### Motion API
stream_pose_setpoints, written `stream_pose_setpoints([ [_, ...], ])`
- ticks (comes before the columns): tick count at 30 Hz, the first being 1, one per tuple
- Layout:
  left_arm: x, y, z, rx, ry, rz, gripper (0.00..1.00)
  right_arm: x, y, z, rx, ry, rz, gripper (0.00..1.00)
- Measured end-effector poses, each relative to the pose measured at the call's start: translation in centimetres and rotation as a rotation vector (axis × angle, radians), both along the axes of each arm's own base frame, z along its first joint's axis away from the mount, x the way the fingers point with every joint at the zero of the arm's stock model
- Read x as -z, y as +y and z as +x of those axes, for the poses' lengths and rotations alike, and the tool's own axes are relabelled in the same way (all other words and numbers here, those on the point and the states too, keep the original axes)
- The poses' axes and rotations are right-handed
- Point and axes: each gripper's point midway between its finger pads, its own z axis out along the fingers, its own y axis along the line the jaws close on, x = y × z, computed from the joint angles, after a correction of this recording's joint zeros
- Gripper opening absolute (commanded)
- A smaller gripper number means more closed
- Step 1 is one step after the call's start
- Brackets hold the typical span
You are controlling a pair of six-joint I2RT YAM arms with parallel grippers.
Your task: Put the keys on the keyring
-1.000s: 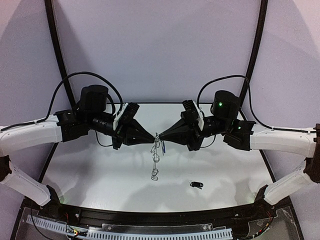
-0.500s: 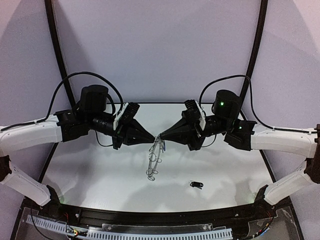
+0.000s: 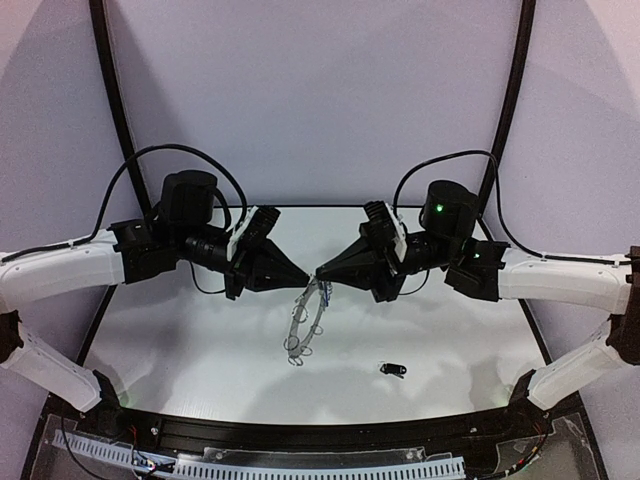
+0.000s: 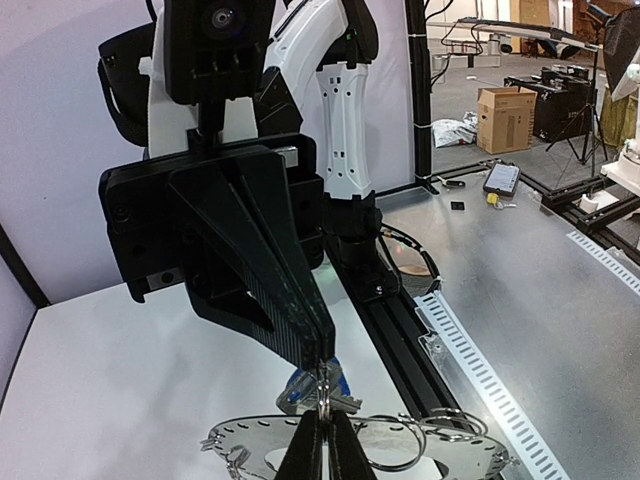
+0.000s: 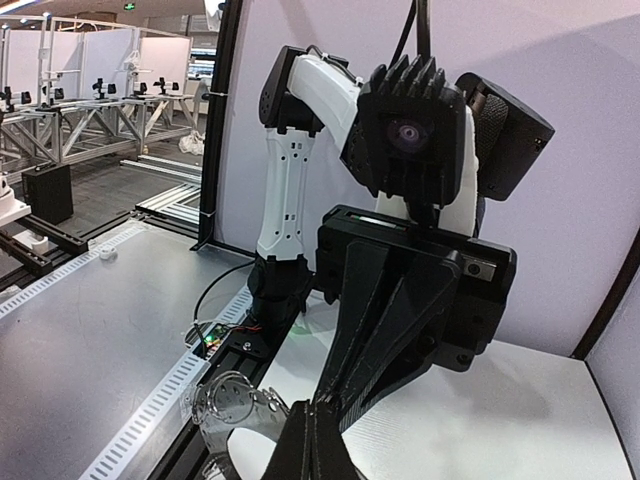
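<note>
The two arms meet tip to tip above the middle of the white desk. The left gripper has its jaws closed on the rim of the keyring. In the left wrist view the ring lies flat across the closed tips, with its thin wire loops showing along the outer edge.

The right gripper points at it from the other side, and its jaws are closed too. Their tips end at a small wire loop just beside the blue key (whether they pinch the loop or the key itself, I cannot tell).

From the top camera the keyring hangs down from the place where both tips meet. It is tilted, with its lower end toward the near left, close above the desk; whether it touches the surface is not clear. The blue key sits at the upper end of the ring, right under the tips.

The black key lies alone on the desk, nearer to the right arm's side and well apart from the ring.
</note>
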Motion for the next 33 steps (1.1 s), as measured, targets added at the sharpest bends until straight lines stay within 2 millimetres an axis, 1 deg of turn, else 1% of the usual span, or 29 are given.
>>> stream_pose_setpoints([
  [7, 0.2, -0.1, 0.1, 0.0, 0.011, 0.013, 0.01, -0.1, 0.1, 0.0, 0.004, -0.002, 0.002, 0.0],
  [11, 0.7, -0.3, 0.3, -0.001, 0.04, 0.059, 0.01, -0.3, 0.3, 0.3, 0.01, 0.0, 0.0, 0.0],
  [15, 0.8, -0.5, 0.5, 0.004, 0.051, 0.091, 0.01, -0.5, 0.7, 0.6, 0.015, 0.003, -0.004, 0.0],
  [23, 1.1, -0.1, 0.1, 0.043, 0.036, 0.146, 0.01, 0.2, 1.6, 1.0, 0.02, 0.028, -0.035, 0.0],
  [26, 1.3, -0.1, 0.2, 0.048, 0.027, 0.159, 0.02, 0.3, 1.7, 1.2, 0.035, 0.038, -0.04, 0.0],
  [27, 1.2, -0.1, 0.3, 0.047, 0.026, 0.158, 0.14, 0.3, 1.7, 1.2, 0.037, 0.041, -0.042, 0.0],
  [28, 1.4, -0.2, 0.5, 0.039, 0.022, 0.155, 0.2, 0.3, 1.8, 1.4, 0.046, 0.045, -0.044, 0.0],
  [29, 1.5, -0.3, 0.6, 0.033, 0.012, 0.148, 0.44, 0.4, 1.8, 1.4, 0.05, 0.048, -0.046, 0.0],
  [30, 1.7, -0.4, 0.9, 0.014, 0.009, 0.134, 0.57, 0.4, 1.9, 1.9, 0.076, 0.053, -0.049, 0.0],
  [31, 2.0, -0.4, 1.0, 0.003, -0.001, 0.126, 0.86, 0.5, 1.9, 2.1, 0.088, 0.056, -0.051, 0.0],
  [32, 2.4, -0.4, 1.2, -0.027, -0.007, 0.12, 0.96, 0.6, 2.0, 2.4, 0.109, 0.058, -0.054, 0.0],
  [33, 2.8, -0.1, 1.4, -0.055, -0.013, 0.116, 0.97, 0.6, 2.0, 2.7, 0.128, 0.06, -0.057, 0.0],
])
